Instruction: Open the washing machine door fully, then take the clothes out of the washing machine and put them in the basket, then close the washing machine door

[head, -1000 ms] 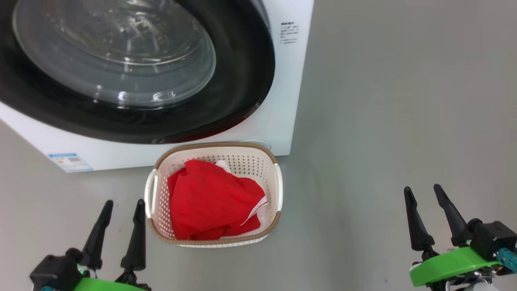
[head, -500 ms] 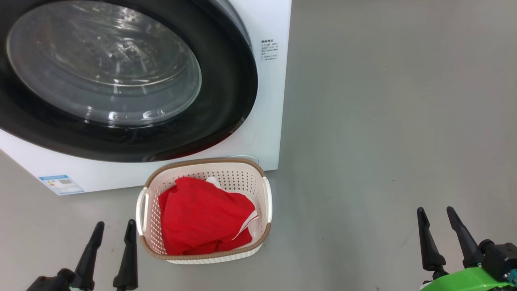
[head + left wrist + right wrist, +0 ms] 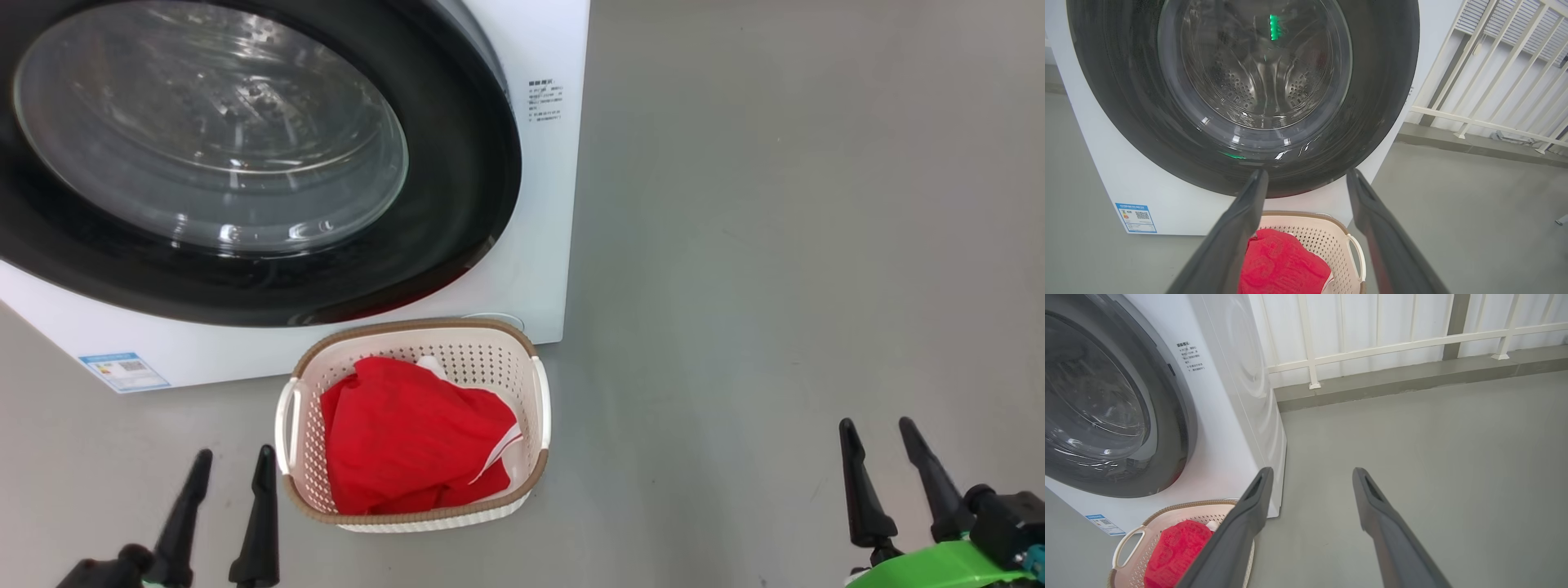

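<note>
Large round washing machine door (image 3: 212,139), glossy black rim and clear glass bowl, sits closed on the big white front-loading washing machine (image 3: 539,245) at far left. Bright red jersey clothes (image 3: 400,441) with white trim lie bunched in the small cream perforated plastic basket (image 3: 490,359) with a brown rim, on the grey floor (image 3: 775,245) just in front of the machine. Left gripper (image 3: 234,452) is just left of the basket, right gripper (image 3: 875,421) well apart at near right. Both have fingers spread, holding nothing, and point toward the far side.

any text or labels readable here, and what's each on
On the blue label at the washing machine's lower corner: print and a square code, too small to read.
The dark print block on its front, beside the door: too small to read.
No lettering shows on the clothes or the basket.
</note>
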Available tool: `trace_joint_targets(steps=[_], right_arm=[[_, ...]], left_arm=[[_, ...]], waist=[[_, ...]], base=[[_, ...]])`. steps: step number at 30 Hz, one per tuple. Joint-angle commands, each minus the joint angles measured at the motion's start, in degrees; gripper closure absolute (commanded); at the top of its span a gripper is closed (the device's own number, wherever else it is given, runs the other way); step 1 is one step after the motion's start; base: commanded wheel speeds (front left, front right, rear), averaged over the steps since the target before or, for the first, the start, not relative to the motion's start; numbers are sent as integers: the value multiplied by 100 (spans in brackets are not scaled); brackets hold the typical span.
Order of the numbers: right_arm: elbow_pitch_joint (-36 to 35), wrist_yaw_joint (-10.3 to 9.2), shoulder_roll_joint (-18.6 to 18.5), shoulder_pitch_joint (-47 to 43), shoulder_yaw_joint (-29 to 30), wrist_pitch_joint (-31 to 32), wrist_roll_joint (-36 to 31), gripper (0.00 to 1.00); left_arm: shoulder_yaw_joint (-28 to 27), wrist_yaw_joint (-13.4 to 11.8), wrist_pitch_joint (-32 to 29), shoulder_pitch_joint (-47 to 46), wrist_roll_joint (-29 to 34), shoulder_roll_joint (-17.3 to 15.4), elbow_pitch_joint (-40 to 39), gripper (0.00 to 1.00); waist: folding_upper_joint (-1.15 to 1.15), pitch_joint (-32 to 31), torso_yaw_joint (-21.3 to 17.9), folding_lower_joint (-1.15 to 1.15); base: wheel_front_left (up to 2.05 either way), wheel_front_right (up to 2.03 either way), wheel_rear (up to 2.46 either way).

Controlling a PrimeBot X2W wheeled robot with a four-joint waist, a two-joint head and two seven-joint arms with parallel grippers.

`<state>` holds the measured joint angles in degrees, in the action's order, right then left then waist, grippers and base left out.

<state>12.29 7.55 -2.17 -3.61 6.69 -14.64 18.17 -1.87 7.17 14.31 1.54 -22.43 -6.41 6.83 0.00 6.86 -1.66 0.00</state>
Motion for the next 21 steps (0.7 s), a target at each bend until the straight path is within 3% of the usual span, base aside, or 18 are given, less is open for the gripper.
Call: trace_joint_targets(steps=[1,10,14,21], right_arm=[[-1,0,0,1,-2,0,0,100],[436,0,130,10,-36,43,157,100],[421,0,112,30,-50,99,406,100],[420,-1,83,95,-73,198,841,100]], left_arm=[[-1,0,0,0,-10,0,2,100],[58,-7,-55,-2,-172,192,434,100],[52,-6,-113,-16,-403,190,437,100],[39,-6,-216,-70,-805,187,471,100]], waist=[[0,2,0,0],[0,-2,1,1],[0,-44,8,13],[0,-70,17,0]], base=[[0,0,0],[0,0,0],[0,0,0],[0,0,0]])
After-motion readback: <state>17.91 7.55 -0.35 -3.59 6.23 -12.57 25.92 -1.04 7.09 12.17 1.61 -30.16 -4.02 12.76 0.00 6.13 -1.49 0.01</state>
